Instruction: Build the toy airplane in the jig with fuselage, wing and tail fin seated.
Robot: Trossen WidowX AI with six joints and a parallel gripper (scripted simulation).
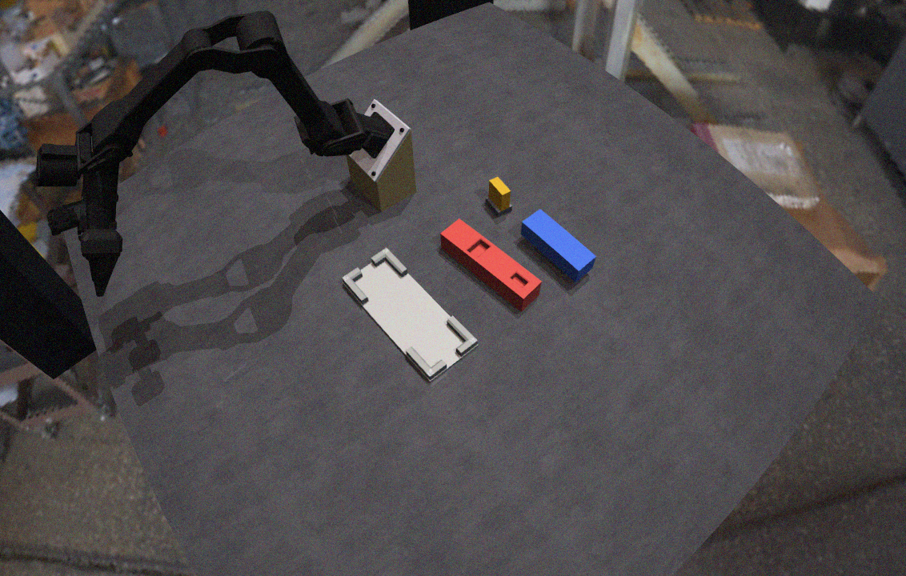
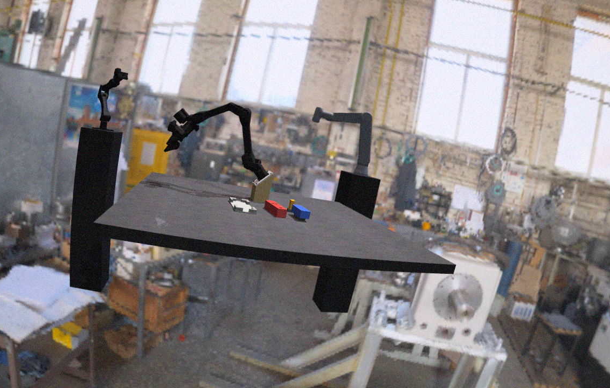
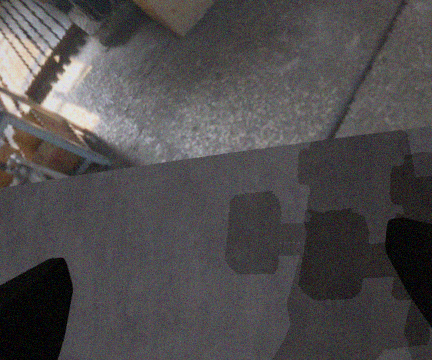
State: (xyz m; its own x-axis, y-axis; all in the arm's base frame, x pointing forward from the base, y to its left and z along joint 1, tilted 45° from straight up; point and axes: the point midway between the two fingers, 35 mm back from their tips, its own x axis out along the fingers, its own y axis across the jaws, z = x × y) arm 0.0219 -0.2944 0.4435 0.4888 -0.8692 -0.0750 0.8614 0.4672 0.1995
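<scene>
The red fuselage (image 1: 490,266) (image 2: 275,209) lies on the table beside the cradle, its two sockets facing up. The pale cradle (image 1: 405,308) (image 2: 240,204) has raised corners and holds nothing. The blue wing (image 1: 556,245) (image 2: 300,212) lies on the far side of the fuselage; its tab is not visible. The small yellow tail fin (image 1: 499,193) (image 2: 291,204) stands upright on a dark base near the wing's end. My gripper (image 1: 99,292) (image 2: 167,150) (image 3: 232,256) is open and empty, high over the table's left edge, far from all the parts.
The arm's base block (image 1: 384,171) (image 2: 261,190) stands behind the cradle and fuselage. A black pillar (image 1: 5,265) (image 2: 94,207) rises at the table's left edge, close to my gripper. The dark table (image 1: 514,444) (image 2: 230,231) carries the arm's shadows on its left part.
</scene>
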